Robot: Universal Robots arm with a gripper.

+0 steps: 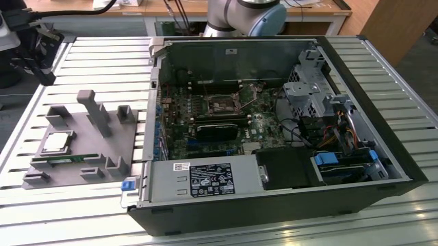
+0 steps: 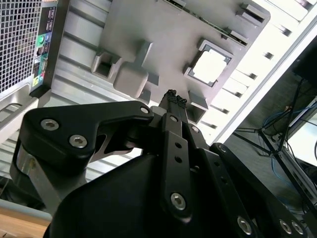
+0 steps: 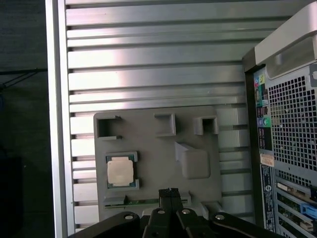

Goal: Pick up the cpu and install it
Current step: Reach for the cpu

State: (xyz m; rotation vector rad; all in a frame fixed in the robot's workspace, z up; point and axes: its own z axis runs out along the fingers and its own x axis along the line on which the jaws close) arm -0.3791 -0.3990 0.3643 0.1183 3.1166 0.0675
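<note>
In the exterior view the robot arm [image 1: 245,15] is cut off by the upper edge, leaving just its pale joint behind the computer case [image 1: 274,205]. The motherboard socket [image 1: 222,106] is too small to tell what lies in it. The memory stick [image 1: 65,160] shows as a thin green strip, mostly sunk in the grey fixture [image 1: 68,177]. In the first wrist view the gripper [image 3: 170,191] is cut by the picture's edge and its body hides the fixture's nearest border. In the second wrist view glare washes out the cpu [image 2: 210,67], so its surface detail cannot be told.
</note>
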